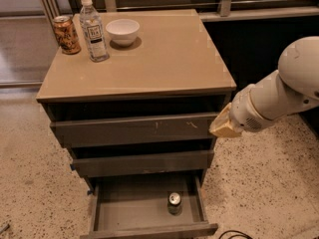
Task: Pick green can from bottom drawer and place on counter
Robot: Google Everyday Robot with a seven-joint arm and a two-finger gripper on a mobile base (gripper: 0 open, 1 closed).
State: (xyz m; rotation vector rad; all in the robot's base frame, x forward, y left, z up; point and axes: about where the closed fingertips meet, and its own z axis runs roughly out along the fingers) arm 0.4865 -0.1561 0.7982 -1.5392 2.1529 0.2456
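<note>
1. The green can [174, 203] stands upright in the open bottom drawer [129, 209], right of centre on its floor.
2. My gripper [225, 125] hangs well above the bottom drawer, off its right side; I cannot tell whether it is wide or narrow.
3. I judge this the approach: next comes a descent into the bottom drawer, over the can, before any lift to the counter [164, 54].
</note>
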